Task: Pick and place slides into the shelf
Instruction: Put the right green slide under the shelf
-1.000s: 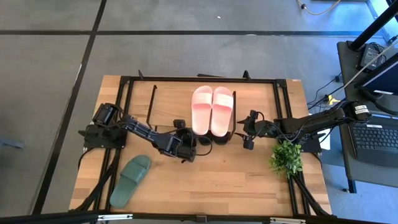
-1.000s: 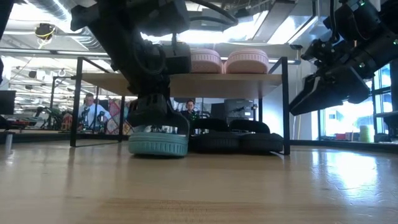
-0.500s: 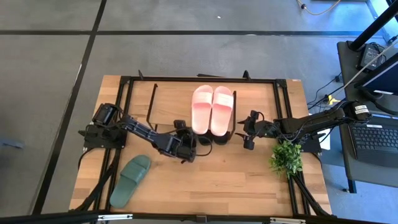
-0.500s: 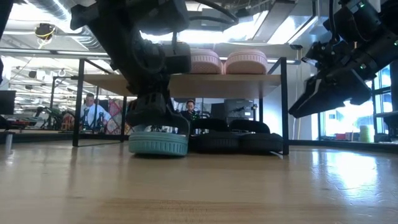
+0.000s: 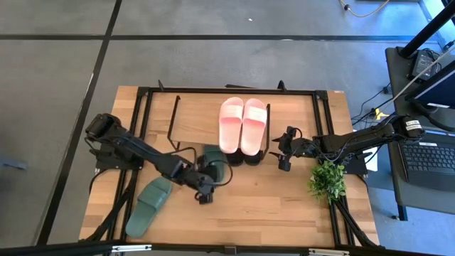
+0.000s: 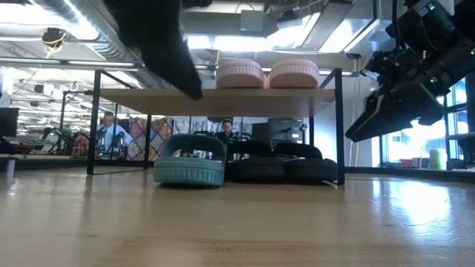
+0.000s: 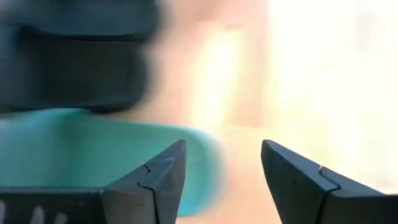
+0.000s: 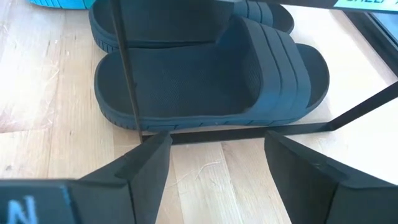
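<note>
One dark green slide [image 5: 213, 161] lies sole down on the table, its far part under the shelf [image 5: 192, 121] beside the black slides [image 5: 247, 158]. In the low view this green slide [image 6: 189, 160] sits left of the black pair [image 6: 278, 167]. The pink slides [image 5: 243, 126] rest on the shelf's top board. A second green slide [image 5: 149, 206] lies at the near left. My left gripper [image 5: 205, 192] hovers open just near of the shelved green slide [image 7: 93, 162]. My right gripper [image 5: 284, 153] waits open, right of the shelf, facing a black slide [image 8: 211, 74].
A small potted plant [image 5: 327, 179] stands at the right, near my right arm. The shelf's thin black wire frame [image 8: 129, 81] and bottom bar [image 8: 249, 132] run in front of the black slide. Bare tabletop [image 5: 270, 206] lies along the near edge.
My left gripper has opened and let go of the green slide, then drawn back toward the table's near edge and risen. The green slide stays where it was, sole down under the shelf's near side. My right arm has kept still.
</note>
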{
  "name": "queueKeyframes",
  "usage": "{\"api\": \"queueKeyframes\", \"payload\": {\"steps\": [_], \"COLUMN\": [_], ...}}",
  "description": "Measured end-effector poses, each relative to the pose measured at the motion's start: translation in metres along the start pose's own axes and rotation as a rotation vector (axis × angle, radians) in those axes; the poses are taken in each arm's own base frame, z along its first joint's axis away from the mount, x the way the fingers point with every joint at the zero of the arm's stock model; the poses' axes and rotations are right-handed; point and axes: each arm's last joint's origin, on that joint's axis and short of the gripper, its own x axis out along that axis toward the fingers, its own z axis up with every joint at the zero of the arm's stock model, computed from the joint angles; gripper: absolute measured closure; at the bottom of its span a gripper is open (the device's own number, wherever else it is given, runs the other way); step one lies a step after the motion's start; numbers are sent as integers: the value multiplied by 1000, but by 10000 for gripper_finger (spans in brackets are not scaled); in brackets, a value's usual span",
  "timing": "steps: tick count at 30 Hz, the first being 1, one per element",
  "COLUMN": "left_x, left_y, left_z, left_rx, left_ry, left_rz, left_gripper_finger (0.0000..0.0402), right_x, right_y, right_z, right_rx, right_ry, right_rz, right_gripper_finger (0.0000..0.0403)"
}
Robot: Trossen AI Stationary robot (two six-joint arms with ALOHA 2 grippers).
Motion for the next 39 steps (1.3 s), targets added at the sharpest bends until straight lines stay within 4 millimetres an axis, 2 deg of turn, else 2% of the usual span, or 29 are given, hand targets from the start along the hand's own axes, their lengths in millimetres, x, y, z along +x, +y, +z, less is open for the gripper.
{"api": "queueKeyframes", "payload": {"steps": [3,6,12,16,24,39], "left_x": [-4,1,33,52,63,72], "left_y": [-15,-27,-39,-43,-28,10], "left_z": [2,-1,-21,-29,-29,-28], "left_rx": [-35,-26,-87,-90,-111,-128], "left_ry": [-22,-18,124,152,192,251], "left_rz": [-164,-235,-259,-276,-215,26], "left_gripper_finger": [204,204,204,204,204,205], "right_x": [0,0,0,0,0,0], "right_y": [0,0,0,0,0,0], "right_z": [0,0,0,0,0,0], "right_rx": [0,0,-1,0,0,-2], "right_ry": [0,0,0,0,2,4], "right_rz": [0,0,1,0,1,2], "right_gripper_finger": [144,144,144,144,144,143]}}
